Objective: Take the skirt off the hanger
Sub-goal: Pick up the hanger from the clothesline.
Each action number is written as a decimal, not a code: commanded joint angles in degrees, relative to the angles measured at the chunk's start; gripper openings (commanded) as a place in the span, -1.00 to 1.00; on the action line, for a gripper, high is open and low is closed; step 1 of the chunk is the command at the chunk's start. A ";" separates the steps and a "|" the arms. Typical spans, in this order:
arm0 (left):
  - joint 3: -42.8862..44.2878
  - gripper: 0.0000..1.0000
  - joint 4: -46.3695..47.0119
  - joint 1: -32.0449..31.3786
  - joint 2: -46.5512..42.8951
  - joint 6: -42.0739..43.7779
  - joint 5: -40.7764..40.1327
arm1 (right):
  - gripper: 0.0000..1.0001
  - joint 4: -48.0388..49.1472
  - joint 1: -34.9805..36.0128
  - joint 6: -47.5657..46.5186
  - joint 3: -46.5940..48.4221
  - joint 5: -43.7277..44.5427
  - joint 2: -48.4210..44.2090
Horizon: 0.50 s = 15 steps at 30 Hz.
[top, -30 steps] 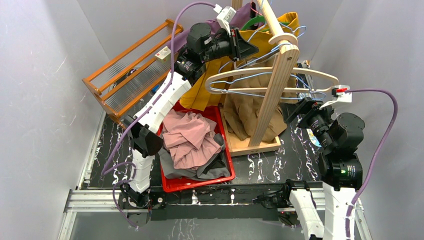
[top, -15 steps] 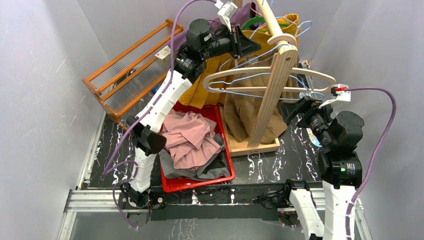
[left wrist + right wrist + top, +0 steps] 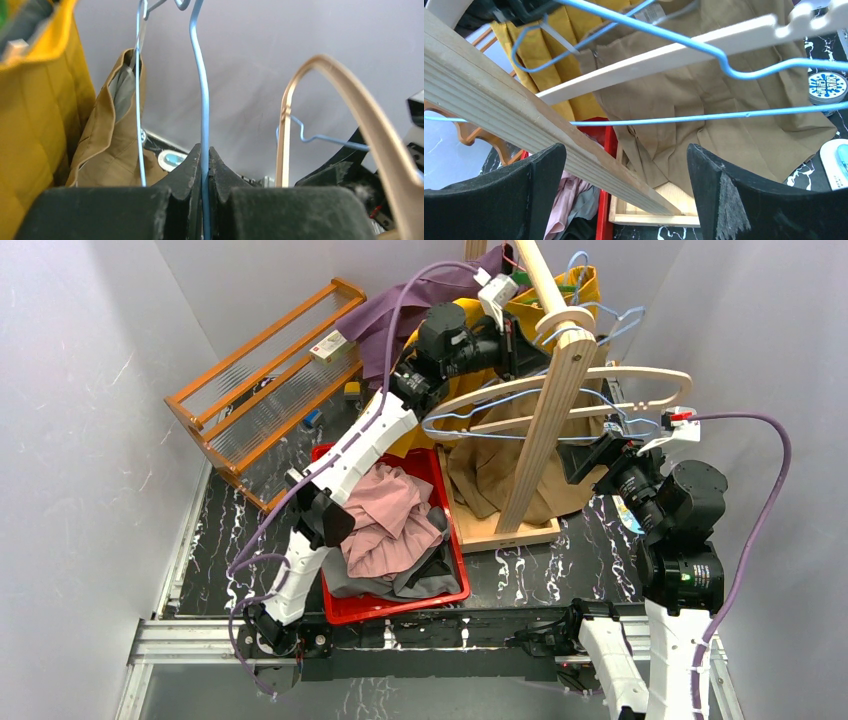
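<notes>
A tan skirt hangs on a blue wire hanger at the wooden rack, its lower part draped over the rack's base; it also shows in the right wrist view and the left wrist view. My left gripper is high by the rack's rod, shut on the blue hanger's wire. A wooden hanger hangs beside it. My right gripper is open and empty to the right of the skirt, facing it.
A red bin with pink and grey clothes stands left of the rack. Yellow and purple garments hang behind. An orange wooden crate stands at the back left. White walls close in on both sides.
My left gripper has moved right along the rod with the blue hanger's wire in it; both hangers have swung right and tilted. My right arm has stayed still.
</notes>
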 commanded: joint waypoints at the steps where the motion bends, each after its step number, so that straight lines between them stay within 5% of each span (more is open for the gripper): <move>1: 0.14 -1.00 -0.42 -1.08 -1.41 3.79 0.45 | 0.97 3.02 0.22 0.21 0.75 0.28 -0.37; 5: -1.29 -1.00 -2.79 -1.12 -3.48 5.73 -1.05 | 0.97 3.09 0.18 0.26 0.63 0.08 -0.24; 15: -22.02 -1.00 -8.17 0.23 -16.13 12.05 4.10 | 0.97 0.45 0.22 -0.97 -1.67 2.21 -2.22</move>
